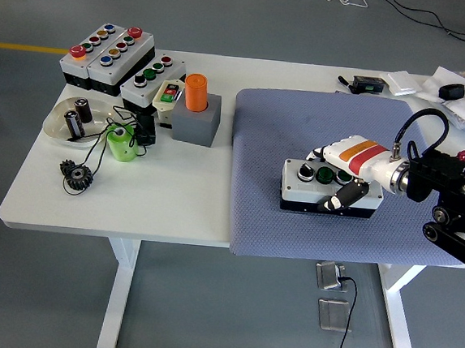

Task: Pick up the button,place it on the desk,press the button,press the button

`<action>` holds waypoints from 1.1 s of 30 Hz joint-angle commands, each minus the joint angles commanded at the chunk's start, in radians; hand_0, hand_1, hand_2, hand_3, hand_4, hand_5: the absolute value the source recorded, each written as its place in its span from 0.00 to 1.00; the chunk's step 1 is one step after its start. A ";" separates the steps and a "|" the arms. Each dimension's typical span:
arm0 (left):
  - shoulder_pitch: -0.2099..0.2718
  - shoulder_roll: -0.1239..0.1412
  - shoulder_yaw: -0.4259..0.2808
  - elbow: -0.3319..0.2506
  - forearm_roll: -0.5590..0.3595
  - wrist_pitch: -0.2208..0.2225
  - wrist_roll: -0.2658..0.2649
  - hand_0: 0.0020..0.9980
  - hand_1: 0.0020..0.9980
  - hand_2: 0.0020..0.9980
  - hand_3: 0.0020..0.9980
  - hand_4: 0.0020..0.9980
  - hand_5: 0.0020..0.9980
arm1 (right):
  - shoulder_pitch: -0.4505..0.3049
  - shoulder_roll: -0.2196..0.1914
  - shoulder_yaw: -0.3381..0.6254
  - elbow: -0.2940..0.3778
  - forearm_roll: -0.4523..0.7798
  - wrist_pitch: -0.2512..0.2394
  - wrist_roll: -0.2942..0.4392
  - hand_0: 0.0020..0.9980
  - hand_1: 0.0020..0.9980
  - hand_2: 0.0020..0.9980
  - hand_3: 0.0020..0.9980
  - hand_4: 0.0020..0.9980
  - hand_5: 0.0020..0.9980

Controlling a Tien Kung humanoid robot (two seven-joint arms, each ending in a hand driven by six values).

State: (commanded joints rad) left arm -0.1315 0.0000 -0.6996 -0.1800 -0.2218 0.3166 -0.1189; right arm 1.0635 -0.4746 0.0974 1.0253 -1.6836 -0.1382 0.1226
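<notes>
A white-topped, black-based button box (309, 185) with three buttons, the middle one green, lies on the blue-grey cloth mat (302, 123) at the right of the table. My right hand (348, 172) comes in from the right and is shut on this box: fingers lie over its far edge and the thumb (338, 199) presses its near side. The box looks level and low on the mat; whether it touches is unclear. My left arm is out of view.
At the table's left stand several other button boxes (109, 49), an orange cylinder in a grey block (196, 110), a white dish with batteries (78, 118), a green cup (121, 144) and a black gear (77, 175). Loose items lie at the far right (459, 92).
</notes>
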 joint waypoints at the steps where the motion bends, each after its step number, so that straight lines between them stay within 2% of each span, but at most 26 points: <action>1: 0.001 0.000 0.001 0.000 -0.001 0.000 0.000 0.65 0.71 0.73 0.51 0.32 0.94 | -0.002 -0.001 0.003 0.001 -0.008 0.002 -0.005 0.38 0.25 0.40 0.54 0.58 0.11; 6: 0.004 0.000 0.007 0.000 -0.006 -0.002 -0.001 0.65 0.71 0.73 0.51 0.32 0.94 | -0.005 -0.002 0.002 0.003 -0.034 0.012 -0.019 0.38 0.25 0.40 0.54 0.58 0.11; 7: 0.004 0.000 0.007 0.000 -0.006 -0.002 -0.001 0.65 0.71 0.73 0.51 0.32 0.93 | -0.005 -0.002 0.000 0.003 -0.036 0.013 -0.020 0.53 0.44 0.51 0.66 0.70 0.17; 12: 0.004 0.000 0.005 0.000 -0.006 -0.003 -0.001 0.65 0.71 0.73 0.51 0.32 0.93 | -0.008 -0.005 -0.004 0.003 -0.055 0.036 -0.034 0.53 0.44 0.51 0.66 0.70 0.17; 13: 0.003 0.000 0.006 0.000 -0.008 -0.004 -0.002 0.65 0.71 0.73 0.51 0.31 0.94 | -0.007 -0.008 -0.003 0.005 -0.053 0.037 -0.035 0.69 0.62 0.70 0.83 0.75 0.18; 18: 0.001 0.000 0.008 0.000 -0.009 -0.004 -0.002 0.65 0.71 0.73 0.51 0.31 0.94 | -0.009 -0.014 0.008 0.010 -0.034 0.052 -0.035 0.69 0.62 0.70 0.83 0.75 0.18; 19: 0.001 0.000 0.009 0.000 -0.010 -0.004 -0.002 0.65 0.71 0.73 0.51 0.31 0.93 | -0.010 -0.015 0.010 0.012 -0.030 0.060 -0.034 0.81 0.73 0.84 0.95 0.78 0.21; 24: 0.001 0.000 0.009 0.000 -0.011 -0.004 -0.003 0.65 0.71 0.73 0.51 0.31 0.93 | -0.015 -0.026 0.025 0.024 -0.004 0.085 -0.027 0.81 0.73 0.84 0.95 0.78 0.21; 25: 0.001 0.000 0.008 0.000 -0.011 -0.004 -0.003 0.65 0.71 0.73 0.51 0.31 0.93 | -0.016 -0.028 0.028 0.025 -0.001 0.088 -0.027 0.91 0.86 0.97 1.00 0.86 0.25; 29: 0.000 0.000 -0.002 0.000 -0.002 -0.003 -0.002 0.65 0.71 0.73 0.51 0.31 0.93 | -0.028 -0.050 0.068 0.059 0.061 0.127 -0.040 0.91 0.86 0.97 1.00 0.86 0.25; 33: 0.003 0.000 -0.005 0.000 -0.001 -0.003 -0.002 0.65 0.71 0.73 0.51 0.31 0.93 | -0.060 -0.091 0.136 0.121 0.136 0.160 -0.065 0.93 0.89 0.99 1.00 0.88 0.27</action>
State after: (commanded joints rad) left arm -0.1286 0.0000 -0.7043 -0.1800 -0.2231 0.3137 -0.1213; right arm 1.0036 -0.5653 0.2339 1.1458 -1.5477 0.0222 0.0576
